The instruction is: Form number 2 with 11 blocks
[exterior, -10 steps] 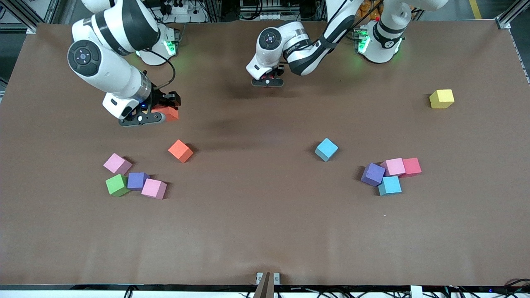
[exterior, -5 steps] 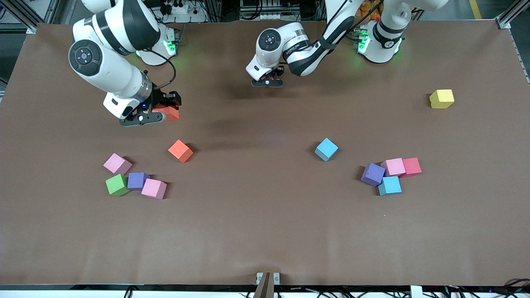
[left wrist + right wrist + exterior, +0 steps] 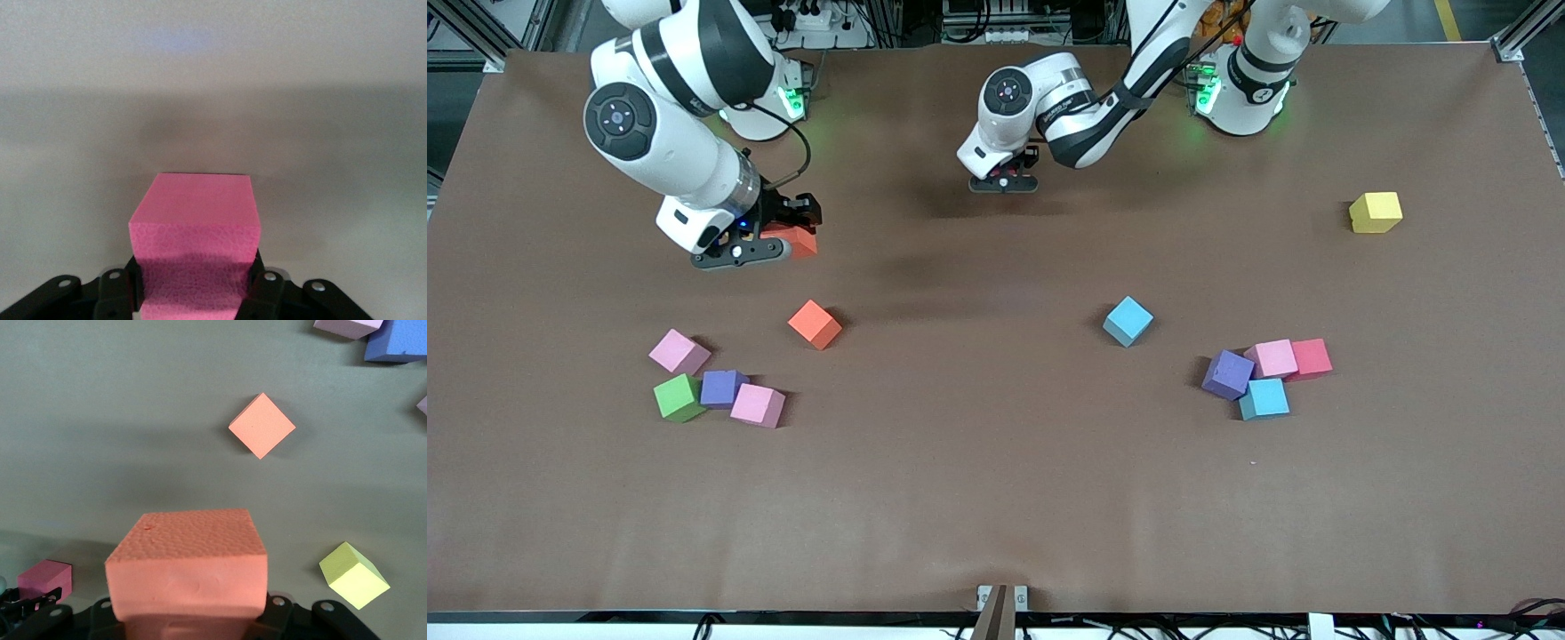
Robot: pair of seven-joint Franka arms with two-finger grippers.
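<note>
My right gripper [image 3: 781, 235] is shut on an orange block [image 3: 795, 241], which fills the right wrist view as a big orange block [image 3: 187, 563]. It hangs above the table, with a second orange block [image 3: 815, 324] lying loose nearer the front camera. My left gripper [image 3: 1006, 173] is low over the table's middle near the bases. Its fingers [image 3: 267, 287] press both sides of a pinkish-red block [image 3: 193, 223]. A light blue block [image 3: 1128, 320] lies alone. Pink [image 3: 679, 351], green [image 3: 679, 396], purple [image 3: 723, 388] and pink [image 3: 757, 404] blocks cluster toward the right arm's end.
Purple [image 3: 1227, 373], pink [image 3: 1271, 358], red [image 3: 1311, 357] and light blue [image 3: 1264, 398] blocks cluster toward the left arm's end. A yellow cube [image 3: 1375, 212] sits apart there. Another yellow cube [image 3: 353, 575] shows in the right wrist view, hidden under the right arm in the front view.
My right arm has shifted a little toward the table's middle with the orange block. The left gripper has barely moved. The loose blocks lie as before.
</note>
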